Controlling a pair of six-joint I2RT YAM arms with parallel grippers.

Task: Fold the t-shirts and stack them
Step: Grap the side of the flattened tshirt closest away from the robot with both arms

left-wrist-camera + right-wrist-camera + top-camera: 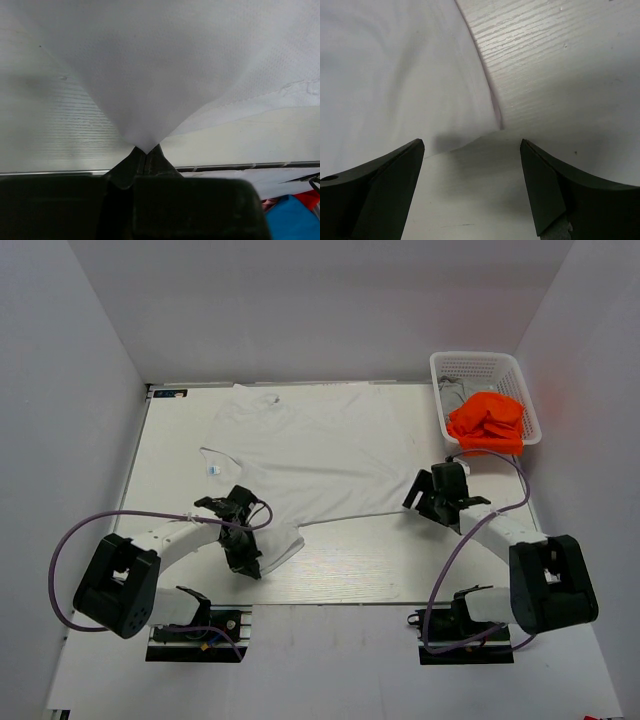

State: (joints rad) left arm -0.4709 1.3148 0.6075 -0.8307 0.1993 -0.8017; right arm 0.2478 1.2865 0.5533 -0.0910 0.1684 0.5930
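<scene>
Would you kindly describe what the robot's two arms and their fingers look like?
Both arms match: the left arm and right arm have white links between chunky black joint housings, each with a thin purple cable looping alongside. The fingers are black, smooth and tapered. No markings show.

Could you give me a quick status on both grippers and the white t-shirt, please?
Left gripper shut on white t-shirt, at sleeve end. Right gripper open at hem corner, nothing held. Orange t-shirt in basket. Nothing blocking.
</scene>
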